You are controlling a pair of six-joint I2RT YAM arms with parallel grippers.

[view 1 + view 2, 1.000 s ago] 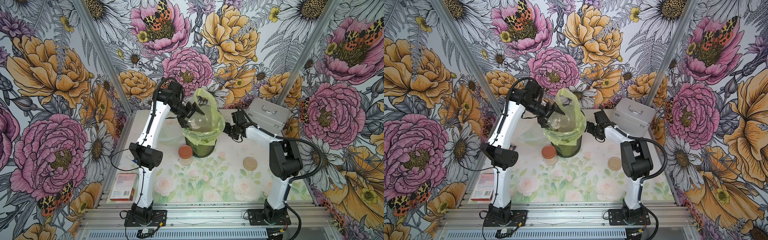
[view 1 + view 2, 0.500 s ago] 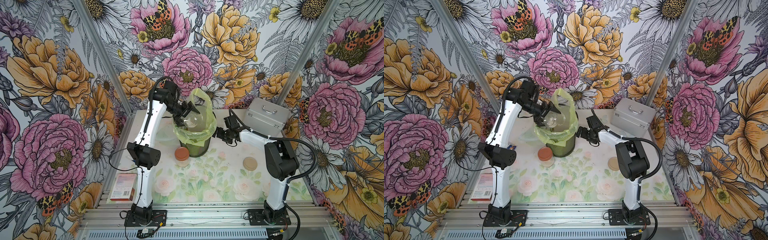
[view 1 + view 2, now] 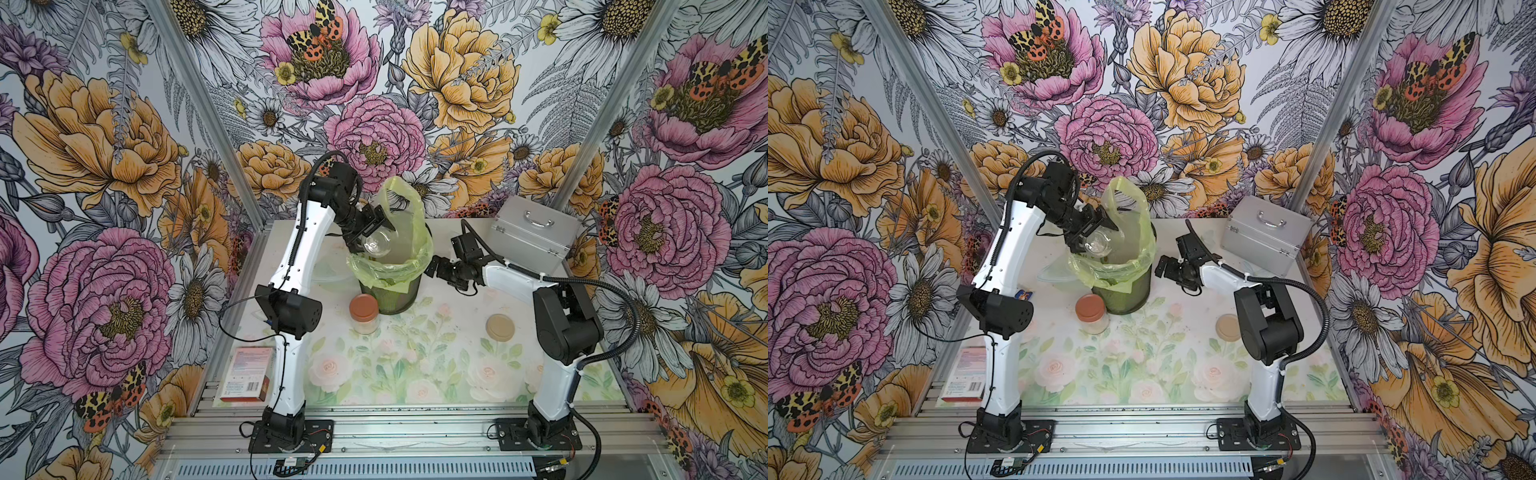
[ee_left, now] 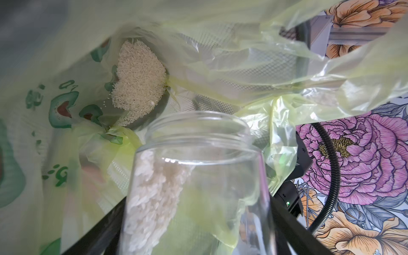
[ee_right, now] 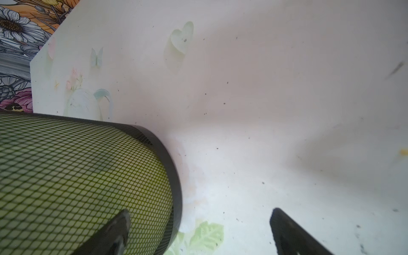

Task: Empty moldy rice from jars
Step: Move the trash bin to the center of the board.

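Observation:
My left gripper (image 3: 371,232) is shut on an open clear glass jar (image 3: 377,246), tilted mouth-down over the dark mesh bin (image 3: 392,297) lined with a yellow-green bag (image 3: 409,232). In the left wrist view the jar (image 4: 198,141) shows moldy rice (image 4: 152,198) lying along one wall, and a pile of rice (image 4: 139,81) lies inside the bag. A second jar (image 3: 364,316) with a copper-orange lid stands in front of the bin. My right gripper (image 3: 435,270) is open and empty beside the bin's right wall (image 5: 88,176). One of its fingers (image 5: 121,223) overlaps the mesh.
A loose beige lid (image 3: 500,327) lies flat on the table near the right arm. A silver case (image 3: 534,226) stands at the back right. A shallow clear bowl (image 3: 328,274) sits left of the bin. A red box (image 3: 248,374) lies on the table's front left corner.
The bin, the left gripper with its jar and the orange-lidded jar have shifted a little to the left. My right gripper has moved left along with the bin, still open.

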